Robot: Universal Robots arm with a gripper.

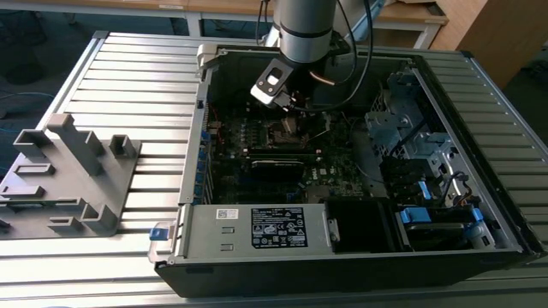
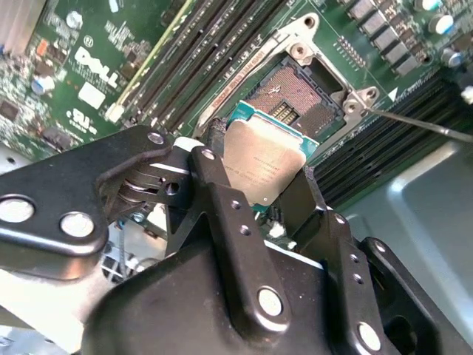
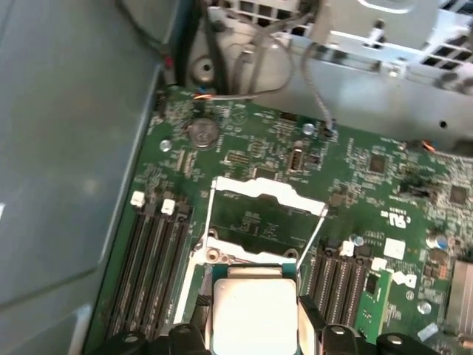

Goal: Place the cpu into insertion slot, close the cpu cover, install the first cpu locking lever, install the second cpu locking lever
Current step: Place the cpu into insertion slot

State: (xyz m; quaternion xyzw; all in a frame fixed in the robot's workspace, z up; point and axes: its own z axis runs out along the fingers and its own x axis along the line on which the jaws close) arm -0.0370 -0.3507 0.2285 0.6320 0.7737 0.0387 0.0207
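Motherboard (image 3: 355, 185) green | cpu (image 2: 262, 166) silver-topped (teal-edged) — gripped by claw (image 2: 260, 194)

White maker's logo on motherboard (image 2: 89, 44); faint unreadable etching on cpu (image 2: 262, 166); black label (image 1: 278, 228) on power supply (image 1: 205, 237), print too small.

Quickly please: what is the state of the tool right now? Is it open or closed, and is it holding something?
The tool is closed on the cpu, close to the insertion slot; the chip is not yet seated.
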